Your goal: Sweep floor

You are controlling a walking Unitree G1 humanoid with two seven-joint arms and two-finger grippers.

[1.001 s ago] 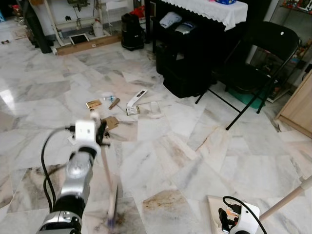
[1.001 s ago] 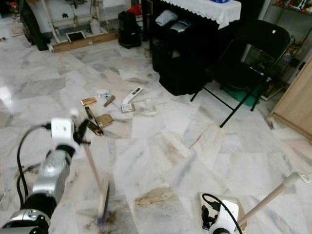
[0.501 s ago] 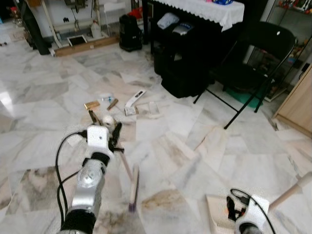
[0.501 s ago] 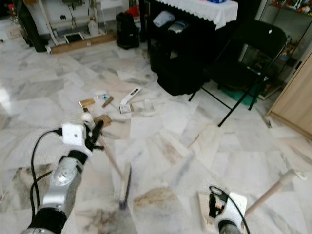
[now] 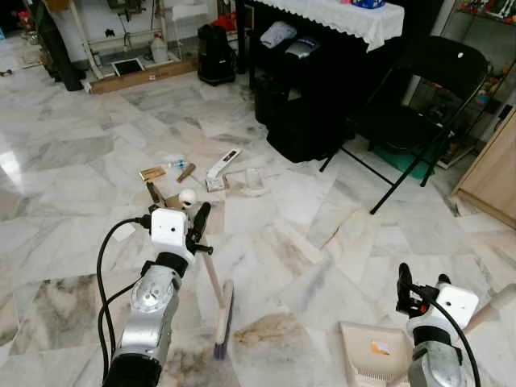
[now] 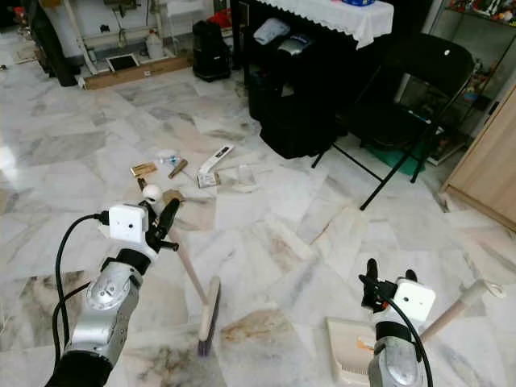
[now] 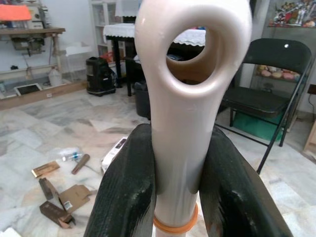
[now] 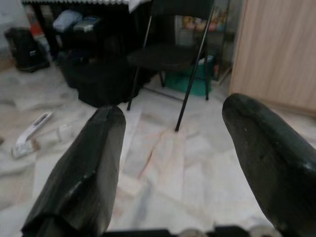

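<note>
**Broom held near its top, litter ahead on the marble floor**

Nearest, at the lower right, a cream dustpan (image 5: 373, 361) is seen lying flat on the floor, with a small orange scrap in its tray. Just beside it the right gripper (image 5: 419, 289) is raised, its two black fingers (image 8: 81, 173) spread apart with nothing between them. A pale pole end (image 6: 476, 294) slants in from the right edge; it may be the dustpan's handle, though the join is hidden.

To the left, the broom (image 5: 211, 278) is held by the left gripper (image 5: 196, 224), whose fingers (image 7: 126, 187) are pressed against the cream handle just below its hanging loop (image 7: 190, 52). The head (image 5: 223, 318) rests on the marble floor (image 5: 322, 266) over a brownish stain, and the shaft leans back toward the robot.

The broom is judged to be light and stiff; its smooth plastic handle looks slippery, so twisting in a two-finger pinch is a risk. A hold this high gives reach but little leverage, and short, gentle strokes would be favoured.

Farther ahead, litter is scattered: small brown cartons (image 7: 61, 202), a white strip-like packet (image 5: 224, 166) and a clear wrapper (image 5: 255, 179). These are expected to slide easily, though flat pieces may slip under the bristles. Beyond stand a black folding chair (image 5: 427, 89) and dark bags (image 5: 310, 113) under a cloth-covered table (image 5: 339, 14).
</note>
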